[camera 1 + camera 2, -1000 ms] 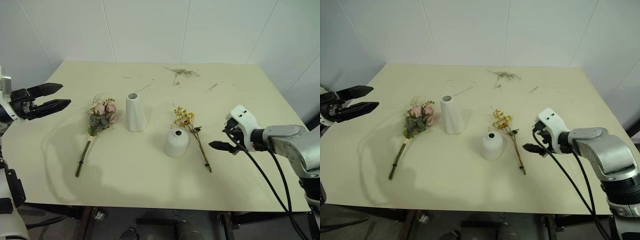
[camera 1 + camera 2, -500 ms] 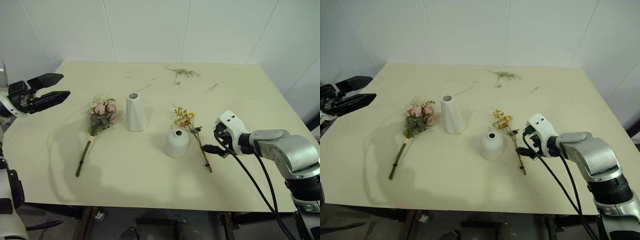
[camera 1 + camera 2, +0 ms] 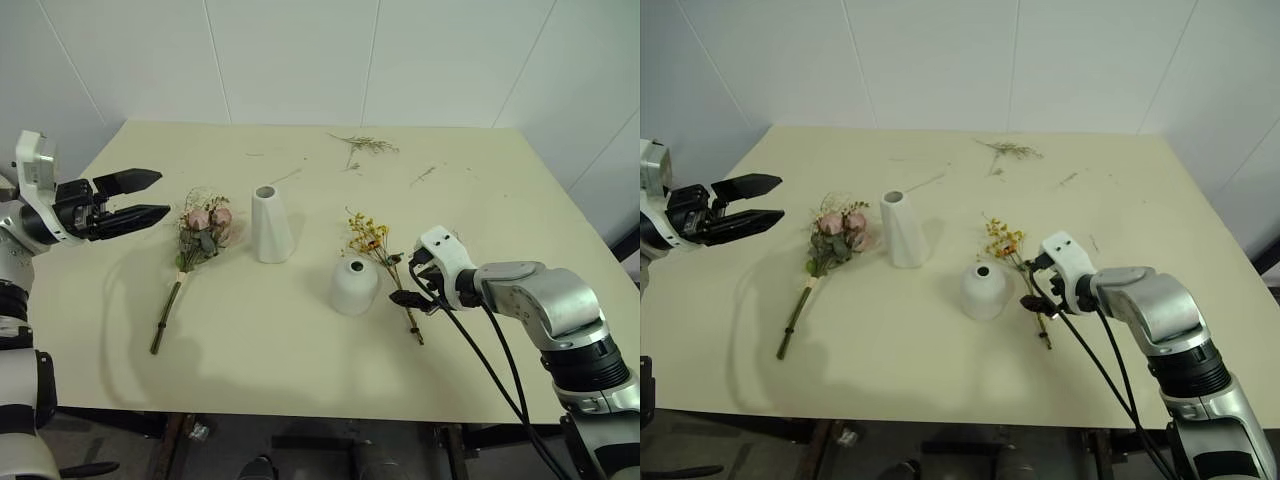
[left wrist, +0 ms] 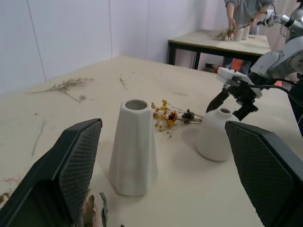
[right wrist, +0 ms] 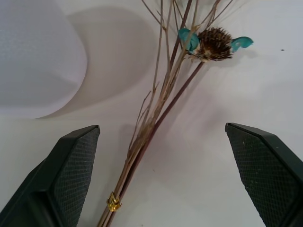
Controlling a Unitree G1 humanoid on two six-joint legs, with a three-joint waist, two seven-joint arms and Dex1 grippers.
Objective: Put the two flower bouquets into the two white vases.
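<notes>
Left pincer (image 4: 163, 189) spread wide over the pale tabletop (image 4: 189, 189), framing two white vases.

Between the pincer's two black fingers (image 4: 61, 175), nearer the one finger, the tall tapered vase (image 4: 134, 146) stands upright, open mouth up. Beyond it, closer to the other finger, sits the short rounded vase (image 4: 215, 135). The yellow bouquet (image 4: 170, 117) lies flat between the two vases, a little farther off. The right pincer (image 4: 234, 101) hovers just above the yellow bouquet's stems, jaws apart. Dried twigs (image 4: 64, 87) are scattered far ahead. In the background, a person (image 4: 244, 12) stands at another table (image 4: 222, 42).
</notes>
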